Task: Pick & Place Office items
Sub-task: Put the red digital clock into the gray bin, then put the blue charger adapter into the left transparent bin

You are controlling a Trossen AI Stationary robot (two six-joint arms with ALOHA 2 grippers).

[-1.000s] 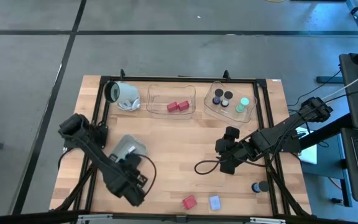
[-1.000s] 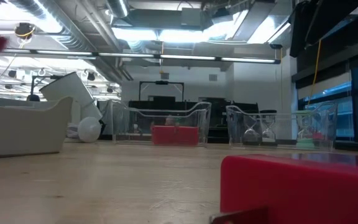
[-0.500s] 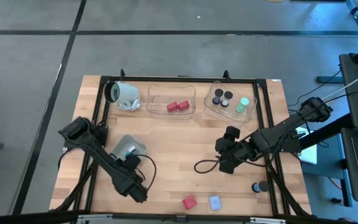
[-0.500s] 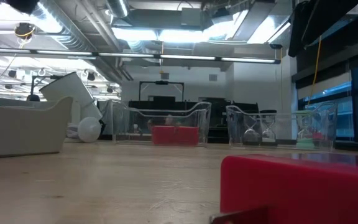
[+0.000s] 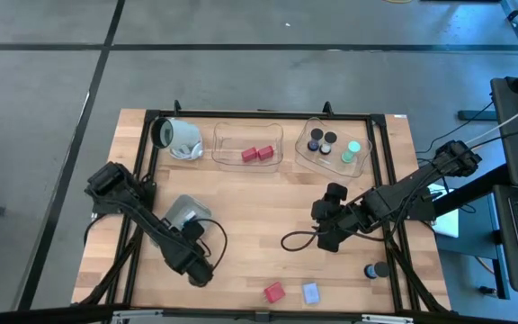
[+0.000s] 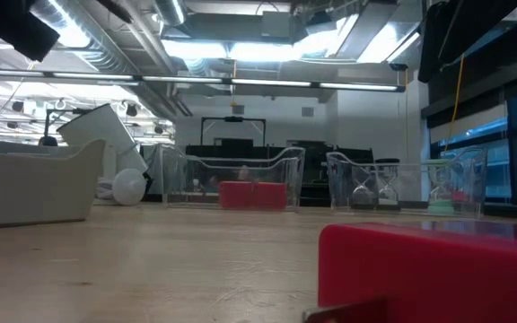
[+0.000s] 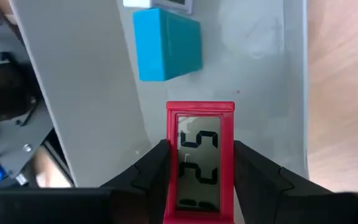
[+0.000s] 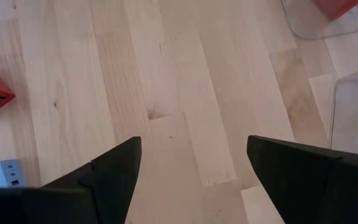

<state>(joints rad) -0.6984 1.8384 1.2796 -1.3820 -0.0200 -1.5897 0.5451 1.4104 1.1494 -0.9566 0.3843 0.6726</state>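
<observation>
My left gripper (image 7: 201,152) is shut on a red piece with a digit display (image 7: 201,140). It stands over the grey tray (image 5: 180,210), where a teal block (image 7: 166,43) lies on the floor. My right gripper (image 8: 194,155) hangs open over bare wood (image 5: 326,236), right of the table's middle. A red block (image 5: 273,292), a pale blue card (image 5: 311,292) and a black cylinder (image 5: 373,270) lie near the front edge. The red block fills the low view's foreground (image 6: 429,269). My left gripper pinches the red display piece by its two long side edges (image 7: 171,163) between its two fingers. The fingers come steeply from above and lie along its length. Its far end (image 7: 201,107) sticks out past the fingertips over the tray floor; whether it touches the floor, I cannot tell.
Two clear trays stand at the back. One (image 5: 248,144) holds red blocks; the other (image 5: 333,148) holds black cylinders and a mint disc. A white cylinder (image 5: 176,137) lies at the back left. A dark cable (image 5: 295,241) loops above the wood by my right gripper.
My left gripper has sunk toward the grey tray with the red display piece and has rolled somewhat, keeping its hold.
</observation>
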